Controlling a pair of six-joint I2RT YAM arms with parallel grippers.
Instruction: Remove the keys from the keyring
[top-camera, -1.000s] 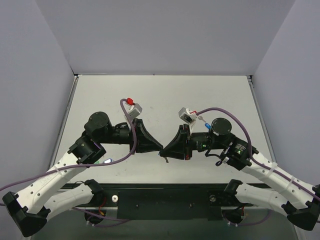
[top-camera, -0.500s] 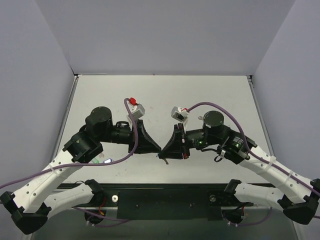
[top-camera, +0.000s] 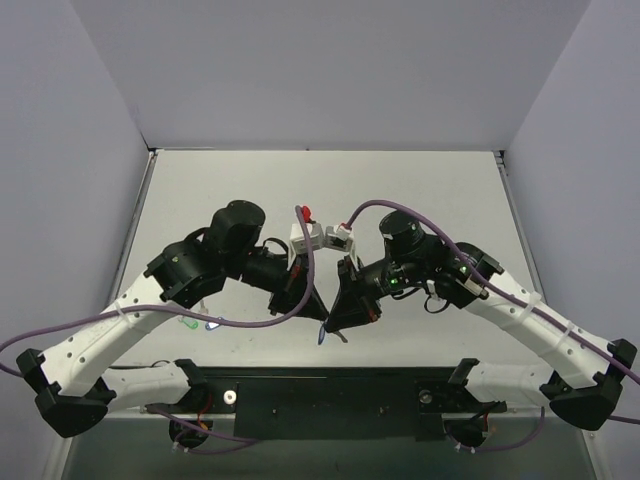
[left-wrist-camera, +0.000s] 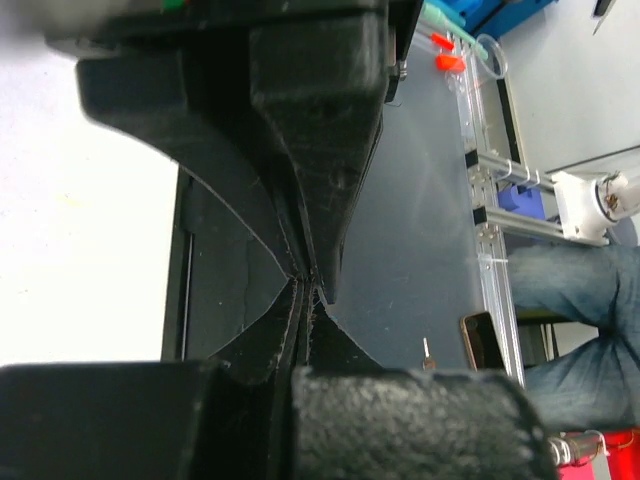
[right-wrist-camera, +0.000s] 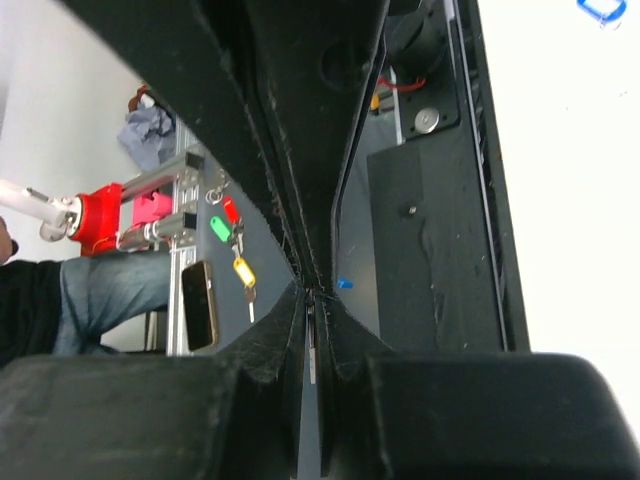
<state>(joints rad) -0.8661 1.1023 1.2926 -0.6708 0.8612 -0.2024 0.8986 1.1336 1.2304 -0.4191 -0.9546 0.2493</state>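
My two grippers meet tip to tip high over the near part of the table. My right gripper (top-camera: 334, 322) (right-wrist-camera: 310, 300) is shut on a thin silver strip (right-wrist-camera: 310, 345), which looks like the blade of the blue key. A speck of that key's blue cap (right-wrist-camera: 343, 283) shows just past the tips and hangs below them in the top view (top-camera: 320, 338). My left gripper (top-camera: 318, 313) (left-wrist-camera: 305, 285) is shut, its tips pressed against the right gripper's tips. What it pinches is hidden. The keyring itself is not visible.
A green-capped key (top-camera: 187, 323) lies on the table under my left arm. Another blue tag (right-wrist-camera: 600, 8) lies on the white table. Off the table, beyond the black front rail (top-camera: 330, 395), are a phone (right-wrist-camera: 200, 305) and tagged keys (right-wrist-camera: 232, 240).
Both arms have swung inward, and the joined fingertips have tilted down and moved toward the near edge. The blue key beside the right arm is now covered by it.
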